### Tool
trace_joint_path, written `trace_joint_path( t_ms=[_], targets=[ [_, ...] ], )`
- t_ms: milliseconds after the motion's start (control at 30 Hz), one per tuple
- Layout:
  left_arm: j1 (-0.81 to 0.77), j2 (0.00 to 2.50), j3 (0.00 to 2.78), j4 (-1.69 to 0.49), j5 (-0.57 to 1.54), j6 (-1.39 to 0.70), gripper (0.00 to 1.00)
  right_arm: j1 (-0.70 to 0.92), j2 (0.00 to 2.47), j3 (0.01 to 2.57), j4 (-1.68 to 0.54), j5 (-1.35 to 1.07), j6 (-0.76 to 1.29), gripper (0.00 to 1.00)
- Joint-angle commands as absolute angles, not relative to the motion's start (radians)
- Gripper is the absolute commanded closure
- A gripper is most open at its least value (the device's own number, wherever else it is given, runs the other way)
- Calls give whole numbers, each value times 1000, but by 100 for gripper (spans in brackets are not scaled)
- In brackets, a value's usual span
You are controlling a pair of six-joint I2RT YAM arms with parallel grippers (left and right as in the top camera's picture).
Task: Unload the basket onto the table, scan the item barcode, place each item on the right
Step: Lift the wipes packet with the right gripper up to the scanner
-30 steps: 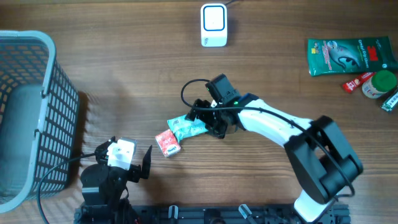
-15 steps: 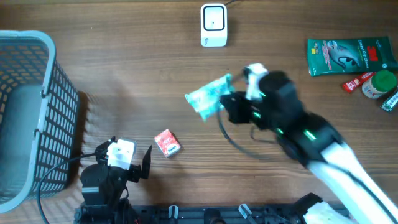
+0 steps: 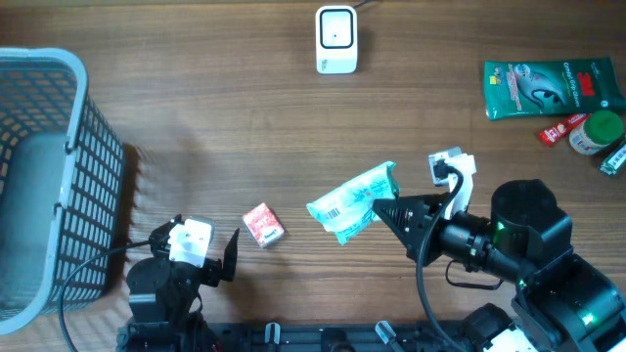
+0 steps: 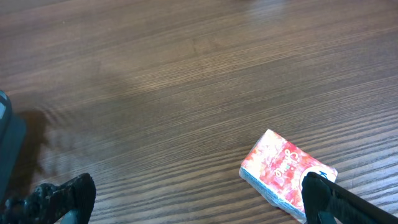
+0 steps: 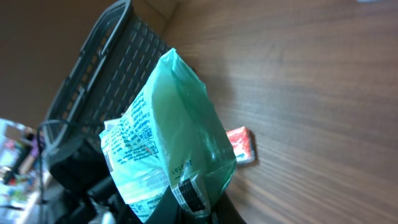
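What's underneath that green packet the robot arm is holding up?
Only wooden table shows around the green packet, pinched in the right gripper. The red box lies off to one side, not beneath. The patch directly below is covered from overhead.

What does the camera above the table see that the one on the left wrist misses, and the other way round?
Only overhead shows the white scanner, the green pouch gripped in the right jaws, and the green packet far right. Only the left wrist shows close-up print on the small red packet. Both show that red packet lying on the wooden table.
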State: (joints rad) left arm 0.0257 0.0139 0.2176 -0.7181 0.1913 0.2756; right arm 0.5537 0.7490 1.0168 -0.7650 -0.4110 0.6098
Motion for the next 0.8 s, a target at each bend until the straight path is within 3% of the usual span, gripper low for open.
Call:
trace_joint_path(
  t_ms=[0,667,700,733,767],
  targets=[
    [30,7,215,-716,190,284,0,556,747,1026,-764,-422,717,96],
    [30,7,215,-716,189,284,0,556,770,1026,-825,-222,817,96],
    [30,7,215,-716,189,284,0,556,787,1026,-820,-167,768,95],
    [30,7,215,-716,189,284,0,556,839,1010,-739,0,556,96],
    [30,7,215,-716,189,284,0,556,867,1001,-691,55,480,96]
  ],
)
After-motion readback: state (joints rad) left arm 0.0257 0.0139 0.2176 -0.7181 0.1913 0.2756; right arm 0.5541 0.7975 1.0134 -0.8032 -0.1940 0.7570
